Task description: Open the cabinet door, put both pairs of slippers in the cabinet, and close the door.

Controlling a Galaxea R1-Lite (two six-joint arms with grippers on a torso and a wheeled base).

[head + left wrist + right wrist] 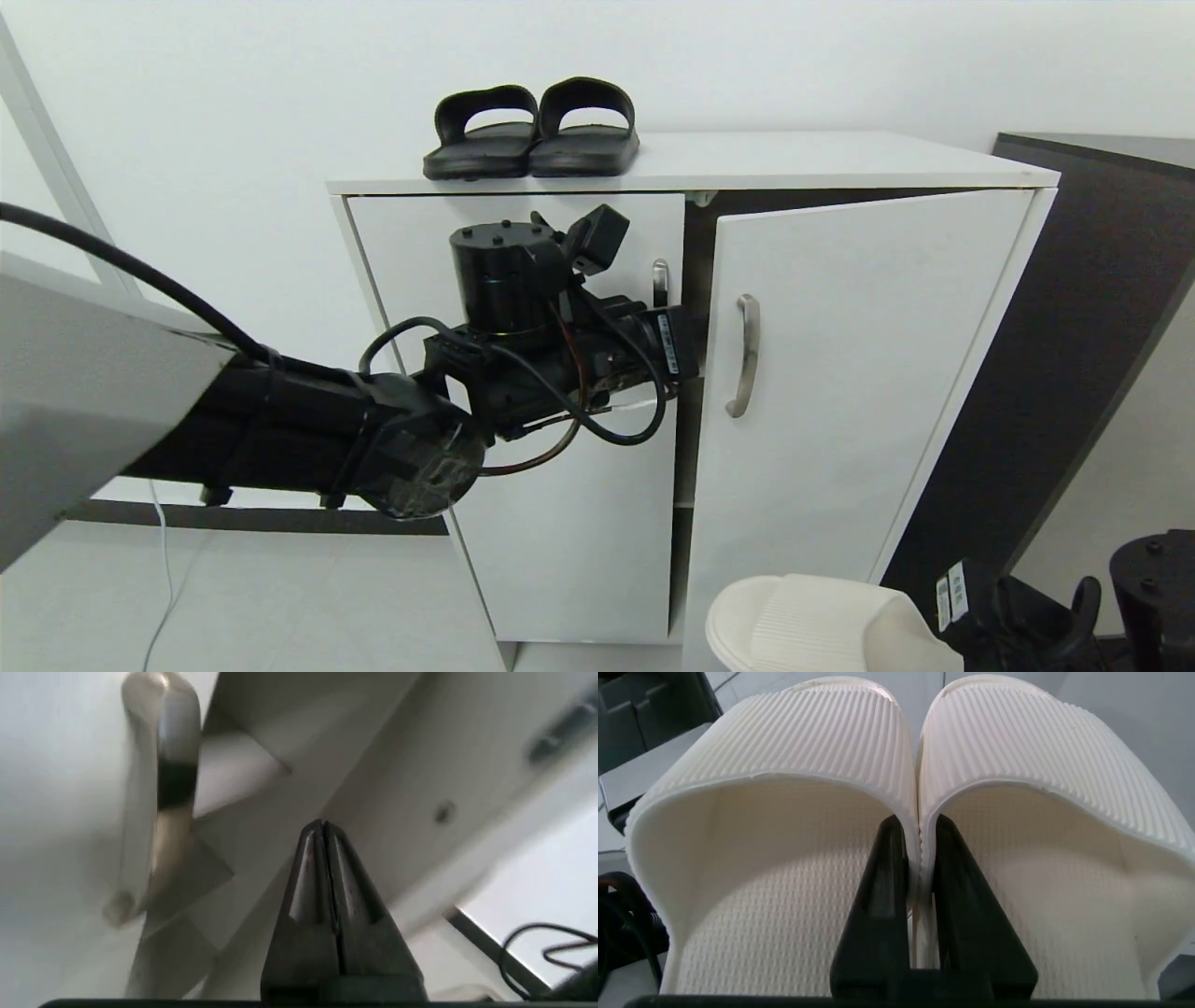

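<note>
Slippers (785,812) pinched by right gripper (915,838)

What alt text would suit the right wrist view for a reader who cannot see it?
The right gripper is shut on a pair of white slippers, pinching their adjoining inner edges together. The ribbed straps arch side by side over textured footbeds.

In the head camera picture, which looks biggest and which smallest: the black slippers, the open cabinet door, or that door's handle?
Largest to smallest:
1. the open cabinet door, by far the biggest
2. the black slippers, as a pair
3. the door handle, thin and short
</note>
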